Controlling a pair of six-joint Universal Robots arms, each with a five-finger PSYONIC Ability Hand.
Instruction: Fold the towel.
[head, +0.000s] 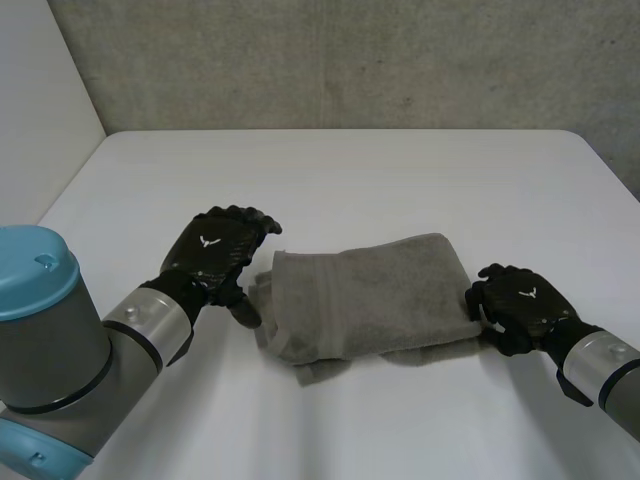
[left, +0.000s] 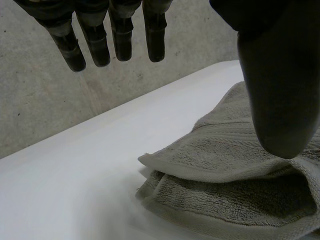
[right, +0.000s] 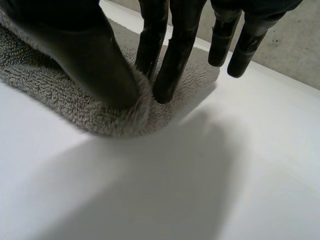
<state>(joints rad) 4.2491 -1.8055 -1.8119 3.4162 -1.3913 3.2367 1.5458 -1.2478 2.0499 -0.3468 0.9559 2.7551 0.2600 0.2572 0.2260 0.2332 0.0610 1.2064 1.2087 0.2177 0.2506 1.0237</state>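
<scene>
Here, right hand (head: 520, 300) pinches folded towel (head: 380, 290) (left hand (head: 215, 250) relaxed beside).

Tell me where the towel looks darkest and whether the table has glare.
Head view: the table is evenly lit with no glare, and the towel throws a thin shadow along its near edge. Left wrist view: darkest is the gap between its folded layers.

A bare test lab: a white table (head: 350, 170) set against a raw concrete wall (head: 330, 60).
</scene>
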